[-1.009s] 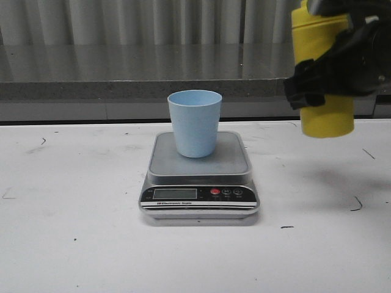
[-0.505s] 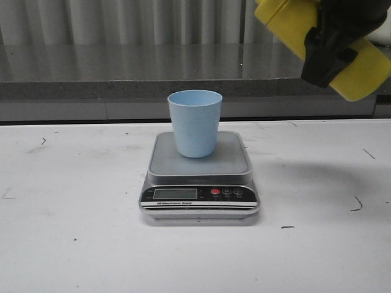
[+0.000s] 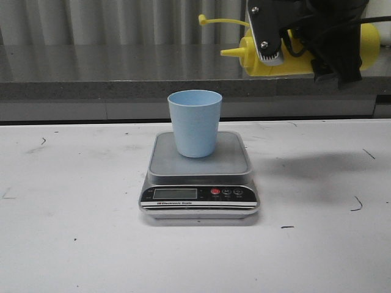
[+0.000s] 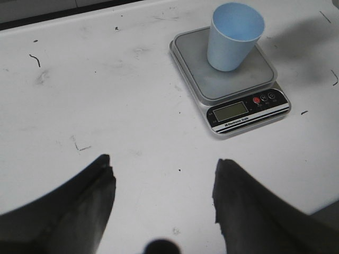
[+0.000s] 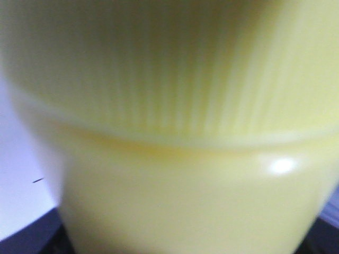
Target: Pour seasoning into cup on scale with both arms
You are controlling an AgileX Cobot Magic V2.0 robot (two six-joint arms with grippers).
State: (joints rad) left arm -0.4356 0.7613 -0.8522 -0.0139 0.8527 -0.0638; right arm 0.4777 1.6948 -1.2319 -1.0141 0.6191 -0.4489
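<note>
The pale blue cup (image 3: pixel 195 122) stands upright on the silver scale (image 3: pixel 200 177) at the table's middle; both also show in the left wrist view, the cup (image 4: pixel 234 36) on the scale (image 4: pixel 231 84). My right gripper (image 3: pixel 302 43) is shut on the yellow seasoning bottle (image 3: pixel 297 56), held high and lying sideways, nozzle pointing left, up and to the right of the cup. Its cap strap sticks out to the left. The bottle (image 5: pixel 175 137) fills the right wrist view. My left gripper (image 4: pixel 161 172) is open and empty above the table, near the scale's left front.
A grey counter ledge (image 3: pixel 122 79) runs along the back of the white table (image 3: pixel 73 232). Small dark marks dot the tabletop.
My right gripper has lifted the bottle and turned it from upright to lying sideways, nozzle pointing left toward the cup. The cup and scale have not moved.
</note>
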